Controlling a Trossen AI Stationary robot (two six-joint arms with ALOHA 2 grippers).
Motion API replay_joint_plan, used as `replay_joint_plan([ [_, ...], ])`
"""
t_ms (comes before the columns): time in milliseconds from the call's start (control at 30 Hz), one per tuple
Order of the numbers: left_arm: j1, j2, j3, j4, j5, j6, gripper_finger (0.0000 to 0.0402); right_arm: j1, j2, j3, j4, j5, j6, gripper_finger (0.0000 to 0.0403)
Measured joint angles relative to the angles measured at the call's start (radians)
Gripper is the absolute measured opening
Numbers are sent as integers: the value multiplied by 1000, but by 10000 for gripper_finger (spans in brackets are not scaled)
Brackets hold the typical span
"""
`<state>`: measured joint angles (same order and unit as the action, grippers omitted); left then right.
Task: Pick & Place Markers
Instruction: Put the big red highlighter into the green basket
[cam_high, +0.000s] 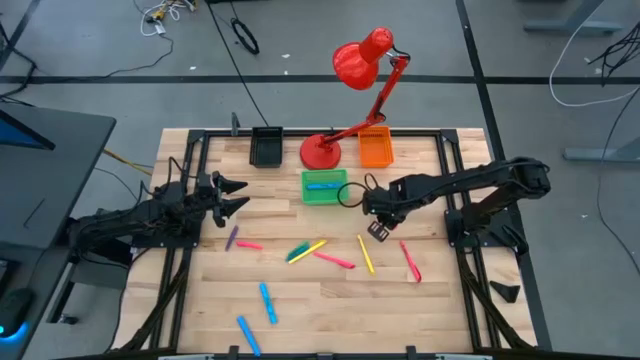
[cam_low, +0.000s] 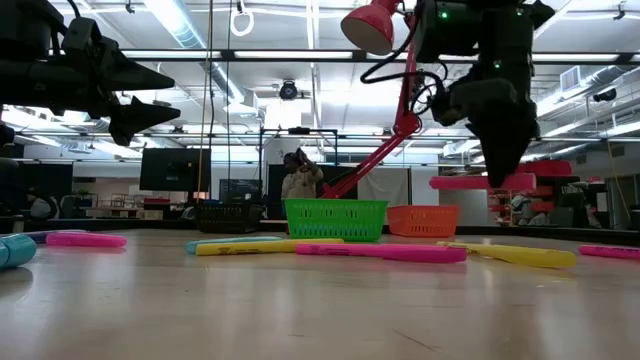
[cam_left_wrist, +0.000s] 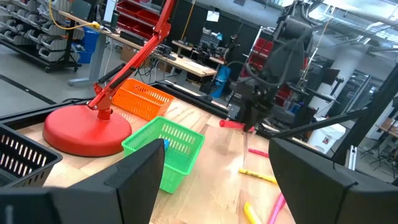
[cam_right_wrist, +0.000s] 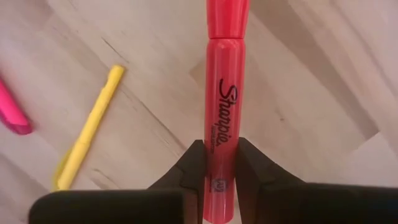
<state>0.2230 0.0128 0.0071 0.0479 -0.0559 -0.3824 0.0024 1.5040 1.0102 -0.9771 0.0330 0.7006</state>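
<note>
1. High view: one blue marker (cam_high: 322, 185) is seen lying inside the green bin (cam_high: 324, 199), so a small part of the sorting appears done; the black bin (cam_high: 266, 147) and orange bin (cam_high: 375, 148) show nothing inside from above.
2. Most of the work is judged to be left: loose markers are scattered across the table (cam_high: 320, 300), among them a yellow marker (cam_high: 365, 253), a pink marker (cam_high: 334, 259), a red marker (cam_high: 410, 261) and two blue markers (cam_high: 267, 301) nearer the front edge.
3. The right gripper (cam_right_wrist: 216, 163) is shown closed on a red Sharpie marker (cam_right_wrist: 222, 118), held raised above the wood; in the high view that gripper (cam_high: 377, 221) hangs just beside the green bin, so a placing step is judged to be in hand.
4. The left gripper (cam_high: 237, 196) is held spread wide and empty over the left part of the table, well apart from any marker.
5. The grip itself is revealed best by the right wrist view, where the printed barrel is clamped between the fingers; from above the held marker is hidden by the arm.
6. The low view shows the held marker (cam_low: 480, 182) lying level, well clear of the tabletop.
7. The left wrist view offers the red lamp (cam_left_wrist: 87, 127) base and the green bin (cam_left_wrist: 168, 149) side by side, with the right arm beyond.
</note>
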Motion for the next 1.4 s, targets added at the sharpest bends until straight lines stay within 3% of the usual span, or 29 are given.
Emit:
replay_joint_plan([
  [167,0,0,0,0,0,0,296,1,0,77,-63,-24,-84,48],
  [500,0,0,0,0,0,0,296,31,0,361,-388,-26,-180,48],
  [667,0,0,0,0,0,0,296,55,0,439,-483,-26,-214,48],
  [900,0,0,0,0,0,0,296,85,-1,455,-572,-52,-297,48],
  [1400,0,0,0,0,0,0,296,100,10,455,-550,-76,-380,48],
])
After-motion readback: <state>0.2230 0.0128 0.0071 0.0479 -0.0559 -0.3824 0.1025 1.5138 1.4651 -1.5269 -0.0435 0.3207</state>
